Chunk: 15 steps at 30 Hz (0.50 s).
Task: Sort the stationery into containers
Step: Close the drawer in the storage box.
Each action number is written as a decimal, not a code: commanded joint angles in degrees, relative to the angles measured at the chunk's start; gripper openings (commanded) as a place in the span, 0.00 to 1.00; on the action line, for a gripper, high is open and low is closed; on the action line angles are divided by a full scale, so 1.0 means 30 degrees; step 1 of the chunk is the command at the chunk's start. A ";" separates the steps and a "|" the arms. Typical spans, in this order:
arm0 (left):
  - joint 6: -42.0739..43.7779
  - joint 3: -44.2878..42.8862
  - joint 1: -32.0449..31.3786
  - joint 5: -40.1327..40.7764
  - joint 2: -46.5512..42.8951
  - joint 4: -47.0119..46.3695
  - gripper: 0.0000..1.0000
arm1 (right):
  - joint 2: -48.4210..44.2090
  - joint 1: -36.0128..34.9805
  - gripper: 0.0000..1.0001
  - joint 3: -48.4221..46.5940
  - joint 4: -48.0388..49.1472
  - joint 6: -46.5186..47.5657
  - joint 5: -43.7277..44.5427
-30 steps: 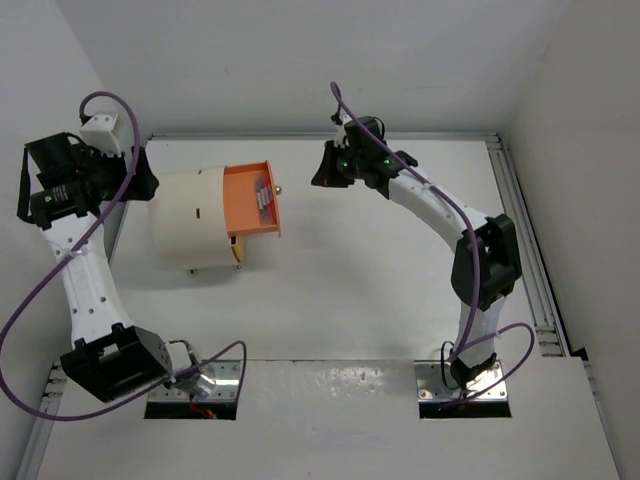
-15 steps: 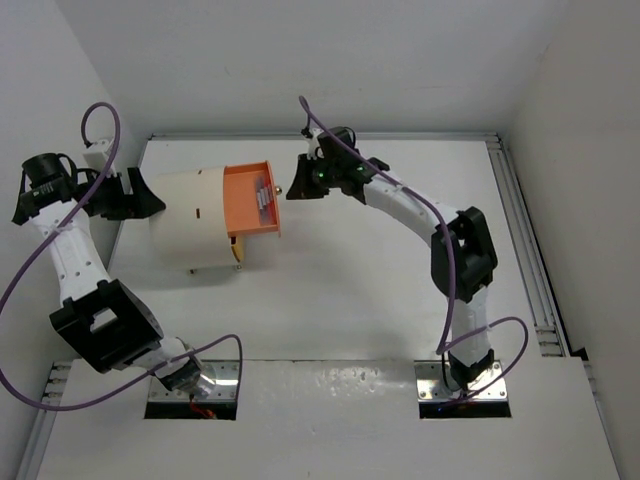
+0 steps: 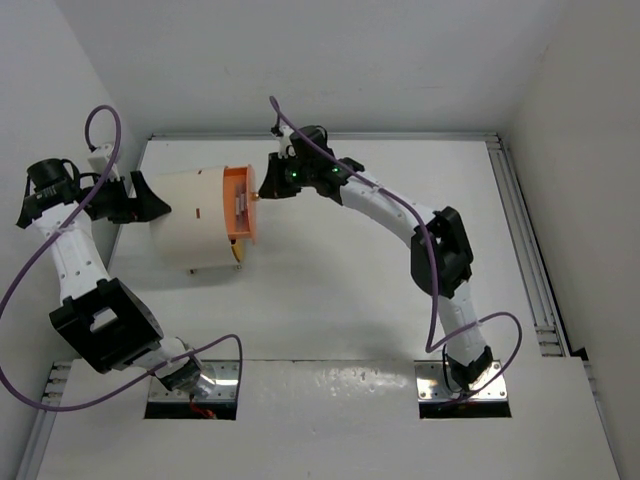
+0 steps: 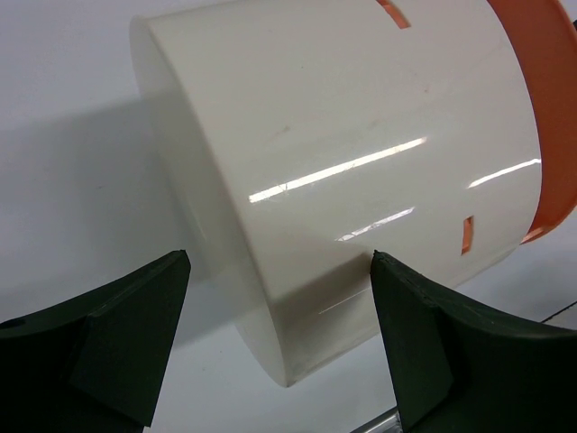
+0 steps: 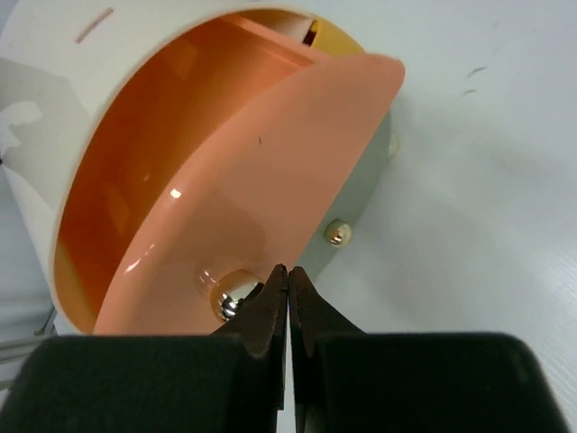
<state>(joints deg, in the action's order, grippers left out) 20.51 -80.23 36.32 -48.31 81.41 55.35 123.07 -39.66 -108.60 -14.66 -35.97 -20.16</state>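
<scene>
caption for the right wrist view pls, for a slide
Shut right gripper at the front of a part-open orange drawer, beside its brass knob, in the cream cabinet.

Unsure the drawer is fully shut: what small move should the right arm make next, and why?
Probably press the orange drawer further into the cream cabinet. Its front stands out from the opening, the shut right gripper sits by the brass knob, and the open left gripper flanks the cabinet's back end.

The cabinet (image 4: pixel 343 180) is glossy plastic, the drawer knob (image 5: pixel 227 305) shiny metal.
</scene>
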 commanded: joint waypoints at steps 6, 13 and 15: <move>0.0985 0.0961 -0.0327 0.0167 0.0052 -0.0288 0.87 | 0.1399 -0.1076 0.00 -0.1886 0.1222 0.0270 -0.0047; 0.1219 0.0961 -0.0474 0.0401 0.0052 -0.0170 0.86 | 0.2541 -0.1369 0.00 -0.3234 0.2160 -0.0023 0.0129; 0.1277 0.0990 -0.0562 0.0489 0.0052 -0.0141 0.86 | 0.2747 -0.1516 0.00 -0.3439 0.2452 -0.0140 0.0188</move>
<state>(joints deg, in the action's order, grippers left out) 20.80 -78.46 35.31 -50.70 81.38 55.86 130.80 -43.35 -115.79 -11.79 -36.03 -19.90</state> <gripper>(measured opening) 0.868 0.001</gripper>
